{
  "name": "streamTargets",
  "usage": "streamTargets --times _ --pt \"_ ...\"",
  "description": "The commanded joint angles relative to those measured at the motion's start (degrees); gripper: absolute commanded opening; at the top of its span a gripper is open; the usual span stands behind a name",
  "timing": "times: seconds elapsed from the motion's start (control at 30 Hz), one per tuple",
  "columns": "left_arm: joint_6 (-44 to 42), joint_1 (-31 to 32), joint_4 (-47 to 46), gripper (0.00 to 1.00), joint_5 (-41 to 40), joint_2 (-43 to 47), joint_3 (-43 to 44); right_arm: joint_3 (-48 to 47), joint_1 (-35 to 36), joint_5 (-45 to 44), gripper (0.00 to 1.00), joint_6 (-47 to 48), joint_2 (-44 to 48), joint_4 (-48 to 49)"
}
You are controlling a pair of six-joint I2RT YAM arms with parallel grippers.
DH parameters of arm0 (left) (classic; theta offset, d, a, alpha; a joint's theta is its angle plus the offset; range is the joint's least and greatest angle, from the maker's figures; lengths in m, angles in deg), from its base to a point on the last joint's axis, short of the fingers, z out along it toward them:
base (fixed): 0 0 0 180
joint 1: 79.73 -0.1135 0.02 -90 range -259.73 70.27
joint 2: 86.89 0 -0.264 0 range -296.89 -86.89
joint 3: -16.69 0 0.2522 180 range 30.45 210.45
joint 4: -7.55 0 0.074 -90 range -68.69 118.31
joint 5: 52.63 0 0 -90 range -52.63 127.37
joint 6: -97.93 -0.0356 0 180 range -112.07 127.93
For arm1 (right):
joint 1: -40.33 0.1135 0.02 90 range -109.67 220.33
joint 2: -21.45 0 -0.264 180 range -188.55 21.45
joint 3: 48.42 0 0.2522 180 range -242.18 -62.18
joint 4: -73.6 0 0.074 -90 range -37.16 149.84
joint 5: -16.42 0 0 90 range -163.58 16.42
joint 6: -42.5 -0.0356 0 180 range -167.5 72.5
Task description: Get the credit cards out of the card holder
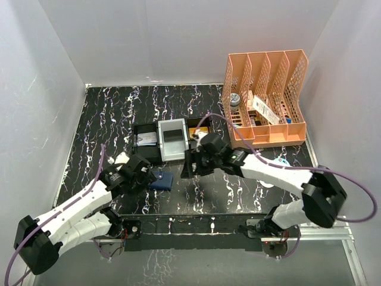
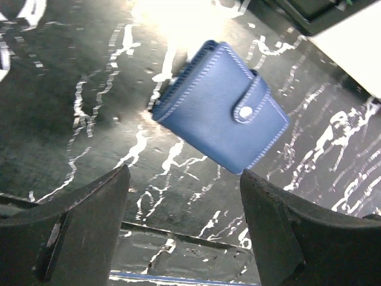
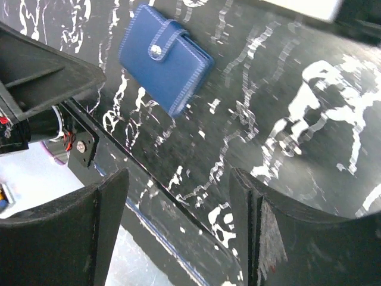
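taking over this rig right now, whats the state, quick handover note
Left claw: open, empty, with the holder just ahead of it.
Right claw: open, empty, over the table, the holder farther ahead.
The holder lies flat on the table, closed, tab snapped.
No cards in view.
Done: nothing yet.
Left: unsnap the tab, open the holder, pull the cards out.

Beyond the left pincer (image 2: pixel 184 179), the holder (image 2: pixel 217 113) looks like smooth blue leather, faintly sheeny, with pale stitching and a shiny snap (image 2: pixel 244 111). The pincer's fingers (image 2: pixel 89 226) are matt black plastic. The table (image 2: pixel 71 119) under it is glossy, black, white-veined.
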Motion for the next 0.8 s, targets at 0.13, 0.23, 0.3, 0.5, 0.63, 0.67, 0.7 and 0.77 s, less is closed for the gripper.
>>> streamTargets --times 0.13,0.23,0.3,0.5,0.63,0.67,0.7,0.77 --pt "11.4 -0.1 14.9 0.73 -9.8 4.6 1.4 -16.1 8.2 -3.4 0.61 10.3 -16.7 4.7" --pt "12.4 -0.1 16.2 0.74 -10.9 6.5 1.9 -21.8 9.4 -2.2 0.61 11.9 -23.5 3.8" --pt "12.6 -0.1 16.7 0.74 -11.3 7.5 2.0 -25.1 9.9 -2.3 0.6 12.6 -27.8 2.3" --pt "7.6 -0.1 14.4 0.74 -10.4 7.5 2.4 -30.3 9.9 -3.5 0.6 14.7 -34.7 -0.3" --pt "2.5 -0.1 8.7 0.74 -7.5 5.2 2.2 -29.0 10.1 -5.2 0.54 13.2 -35.7 -2.0" --pt "1.6 -0.1 7.5 0.74 -6.7 4.5 2.1 -27.2 10.1 -5.5 0.54 12.1 -34.8 -1.5" --pt "0.9 -0.1 6.4 0.74 -5.8 3.6 1.9 -25.1 10.1 -5.6 0.53 10.8 -33.7 -0.7" --pt "-0.2 -0.1 4.6 0.73 -4.4 1.9 1.5 -20.6 10.1 -5.3 0.51 6.6 -31.2 1.3"
